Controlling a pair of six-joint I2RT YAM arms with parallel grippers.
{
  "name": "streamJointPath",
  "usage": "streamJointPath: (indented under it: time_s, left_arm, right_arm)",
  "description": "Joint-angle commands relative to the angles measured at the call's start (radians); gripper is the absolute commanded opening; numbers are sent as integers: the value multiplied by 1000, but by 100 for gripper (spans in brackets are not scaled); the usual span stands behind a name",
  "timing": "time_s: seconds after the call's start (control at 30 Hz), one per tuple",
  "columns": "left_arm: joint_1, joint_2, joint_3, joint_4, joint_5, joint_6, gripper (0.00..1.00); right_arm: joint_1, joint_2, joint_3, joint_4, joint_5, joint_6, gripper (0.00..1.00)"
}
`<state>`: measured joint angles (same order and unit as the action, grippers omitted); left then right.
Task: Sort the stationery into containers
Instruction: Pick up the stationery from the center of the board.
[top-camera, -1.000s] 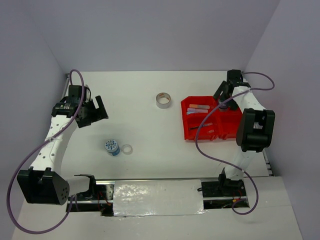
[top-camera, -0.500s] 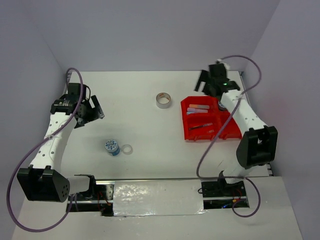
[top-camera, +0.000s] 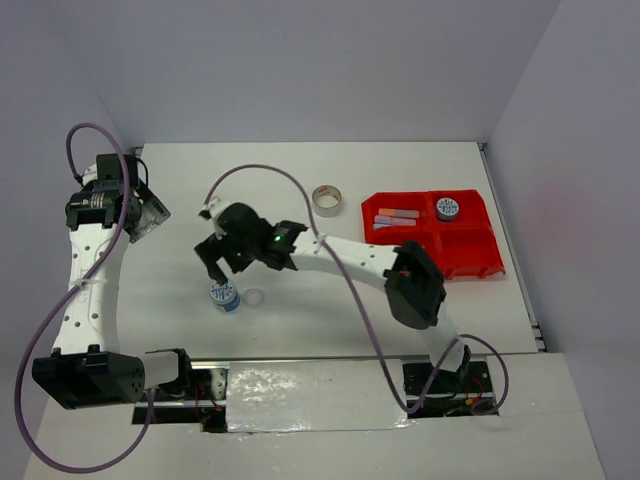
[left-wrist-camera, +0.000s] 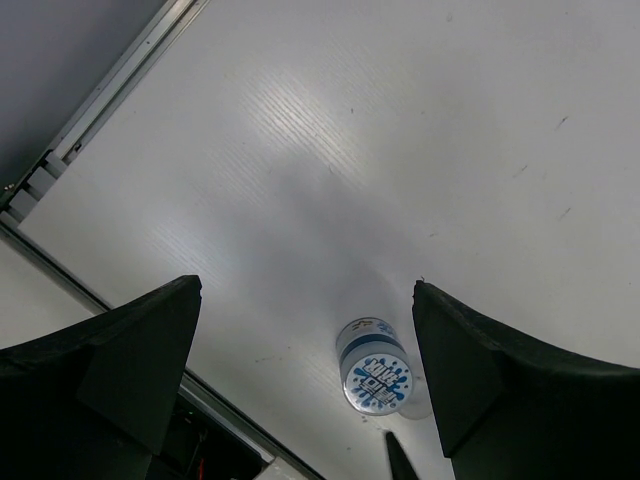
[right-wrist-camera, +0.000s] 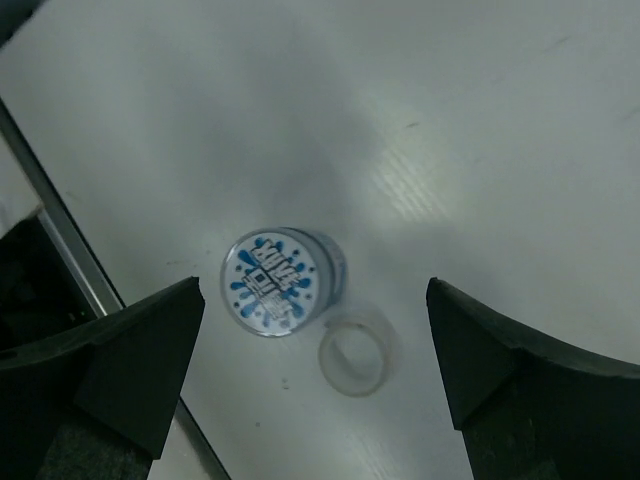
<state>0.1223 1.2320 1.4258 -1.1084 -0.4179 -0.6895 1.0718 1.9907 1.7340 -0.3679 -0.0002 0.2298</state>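
Now the right gripper (top-camera: 222, 268), jaws wide and empty, has swung from the bin (top-camera: 470, 262) to above the tub (top-camera: 224, 294) by the desk's near edge, likely the next pick.

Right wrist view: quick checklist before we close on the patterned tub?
1. Right gripper jaws open: ok.
2. Blue-white patterned tub lies between the jaws: ok, though off-centre.
3. Clear tape ring apart from that tub: ok, though very close.
4. Left gripper open and away from the pick: ok.
5. Red bin compartment holding the matching tub has room: ok.
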Motion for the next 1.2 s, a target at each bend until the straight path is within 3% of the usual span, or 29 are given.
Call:
streamJointPath:
  time_s: [0.0,0.17,0.47,0.53,0.6,0.87,0.97,1.0,1.03,1.17]
  left_arm:
    - [11,-35,-16,24,48,54,99]
    - [20,-55,-47,44,131,80,99]
    - [20,-42,-71,71,180,111,99]
    - [22,-39,-73,76,192,116,99]
    - [20,-37,-74,79,205,119,99]
    - [20,-39,-79,85,217,128,99]
    - [22,-40,-76,84,206,122,99]
    - [22,-40,-73,84,203,119,99]
    - [20,-42,-71,84,200,117,99]
    - [20,-40,-79,94,203,122,99]
  right_arm:
    - [49,98,136,-43,-40,-69,100]
    - [89,239,251,-109,-52,-78,100]
    - [112,276,202,-117,-41,-95,99]
    - [112,278,193,-102,-32,-99,95]
    - [111,295,213,-108,-29,-104,81]
    - [111,339,274,-174,-1,-130,87]
    - [114,315,259,-154,-4,-136,52]
    - [112,303,254,-134,-6,-136,12]
    - [112,268,239,-123,-3,-133,0]
    - [94,113,150,24,-33,-89,0]
